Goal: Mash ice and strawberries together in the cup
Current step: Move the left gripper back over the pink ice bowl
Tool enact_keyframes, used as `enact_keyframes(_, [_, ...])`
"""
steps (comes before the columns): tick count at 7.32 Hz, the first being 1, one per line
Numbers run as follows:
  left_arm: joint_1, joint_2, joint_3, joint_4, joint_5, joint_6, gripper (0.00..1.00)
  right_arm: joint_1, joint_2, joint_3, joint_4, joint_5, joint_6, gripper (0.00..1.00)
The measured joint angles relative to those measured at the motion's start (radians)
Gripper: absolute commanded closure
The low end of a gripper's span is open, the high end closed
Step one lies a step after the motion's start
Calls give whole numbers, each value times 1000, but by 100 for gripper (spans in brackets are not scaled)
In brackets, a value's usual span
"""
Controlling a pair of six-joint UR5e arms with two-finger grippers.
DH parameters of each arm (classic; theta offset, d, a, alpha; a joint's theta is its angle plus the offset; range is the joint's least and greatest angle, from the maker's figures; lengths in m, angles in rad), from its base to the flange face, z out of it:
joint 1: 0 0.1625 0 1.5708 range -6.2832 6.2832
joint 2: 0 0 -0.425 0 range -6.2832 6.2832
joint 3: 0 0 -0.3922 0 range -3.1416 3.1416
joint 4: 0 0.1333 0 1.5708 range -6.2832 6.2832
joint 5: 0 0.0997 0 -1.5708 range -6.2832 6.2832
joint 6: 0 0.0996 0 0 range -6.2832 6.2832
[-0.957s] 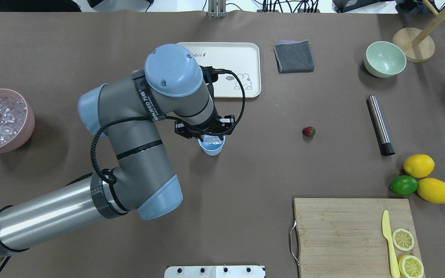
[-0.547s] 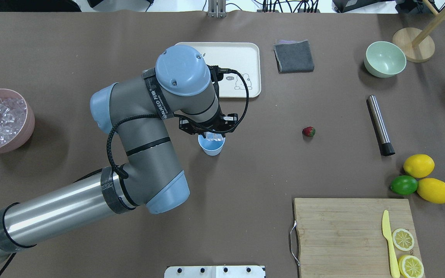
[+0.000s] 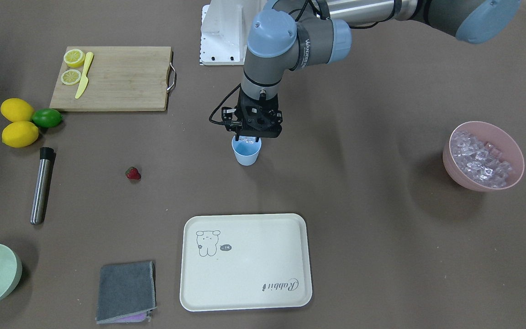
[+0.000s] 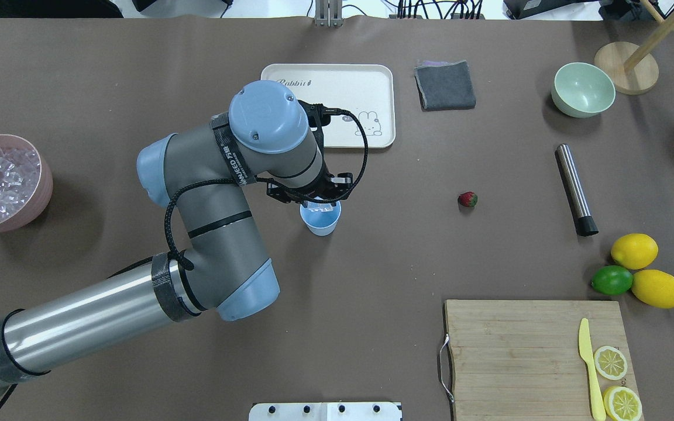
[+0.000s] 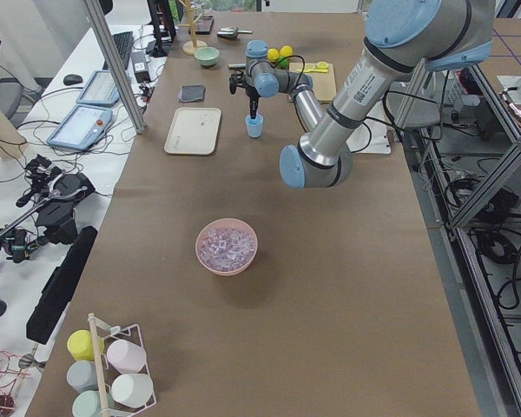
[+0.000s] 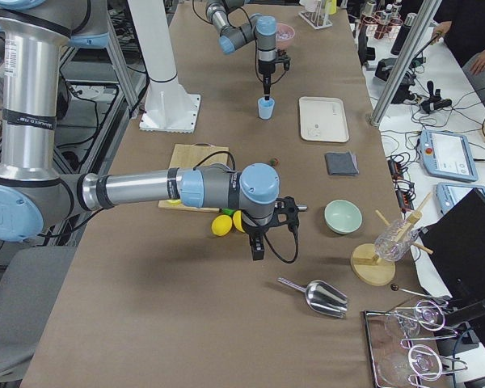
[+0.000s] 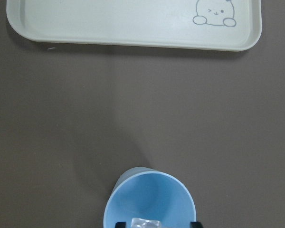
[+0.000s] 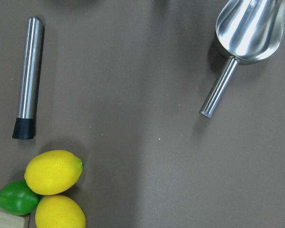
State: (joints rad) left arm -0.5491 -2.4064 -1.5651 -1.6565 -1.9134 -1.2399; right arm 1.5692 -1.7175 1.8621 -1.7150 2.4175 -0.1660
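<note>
We are judging this as the ice-loading step. The left gripper (image 3: 246,136) is hanging straight down over the cup (image 3: 247,159), which is standing upright near the middle of the table (image 4: 372,263). Its fingers are opening to release one ice cube (image 7: 147,222) just above the rim. The cube is looking roughly centred. To do this well, we are thinking the cube should be lined up over the mouth and let go low, so that it is dropping inside rather than bouncing off the rim or tipping the light cup. The cup is looking empty inside. The strawberry (image 4: 467,199) is lying on the bare table between the cup and the right end, not yet loaded. The right gripper (image 6: 257,252) is hovering near the right end, and we cannot tell whether it is open or closed.

A plain brown covering is lying over the whole table. The cutting board (image 4: 518,345) is sitting at the robot's edge toward the right end and the tray (image 3: 244,274) at the far edge. The pink bowl (image 3: 473,185) of spare ice (image 3: 482,160) is waiting at the left end, and the metal rod (image 4: 574,190) is lying toward the right end. Beyond the far edge, a tablet (image 6: 449,153) is resting on a white desk.
</note>
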Motion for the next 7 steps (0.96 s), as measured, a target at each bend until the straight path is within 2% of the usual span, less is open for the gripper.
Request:
enact_keyframes(2, [-13,11,-15,1,10,2,3,0,-3,2,1,0,-2,0])
enact_keyframes(3, [-37,48,-55,7,9,31,3,0,-3,4,1,0,-2,0])
enact_keyframes(5, [-119,175,-160,36,-10,249,3,0,-2,4,2,1,-2,0])
enact_keyframes(7, [-231,300,-211,40,-75,519,3,0,-2,2,10,9,-4,0])
